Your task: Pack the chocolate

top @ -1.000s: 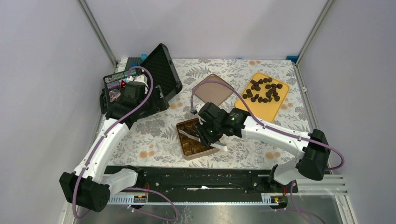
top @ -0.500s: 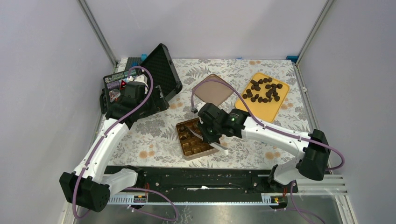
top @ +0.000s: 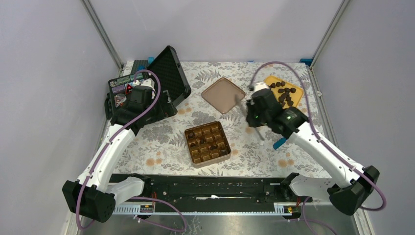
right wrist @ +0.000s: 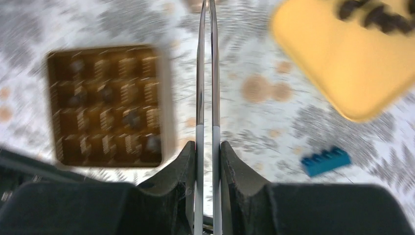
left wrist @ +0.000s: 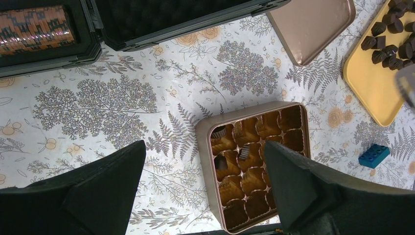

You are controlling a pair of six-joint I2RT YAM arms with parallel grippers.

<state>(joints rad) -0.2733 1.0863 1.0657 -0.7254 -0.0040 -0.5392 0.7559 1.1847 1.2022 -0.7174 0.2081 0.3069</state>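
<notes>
Several dark chocolate pieces (top: 285, 93) lie on a yellow tray (top: 296, 103) at the back right. A few more pieces (top: 200, 141) sit in compartments of the golden-brown tin (top: 192, 147) at the centre. My right gripper (top: 250, 113) is shut on metal tweezers (right wrist: 206, 73) and hovers between the tin and the tray, with the tweezer tips empty and pointing toward the lid. The right wrist view is motion-blurred. My left gripper (top: 132, 100) is open and empty, held high by the black case. In the left wrist view its fingers (left wrist: 112, 181) frame the tin (left wrist: 203, 161).
The flat brown lid (top: 223, 94) lies behind the tin. An open black case (top: 169, 73) stands at the back left. A blue brick (top: 278, 143) lies right of the tin. Frame posts and walls close in the table.
My right arm has swung from over the tin back and to the right toward the yellow tray, carrying the tweezers. The tin is now uncovered. The left arm has not moved.
</notes>
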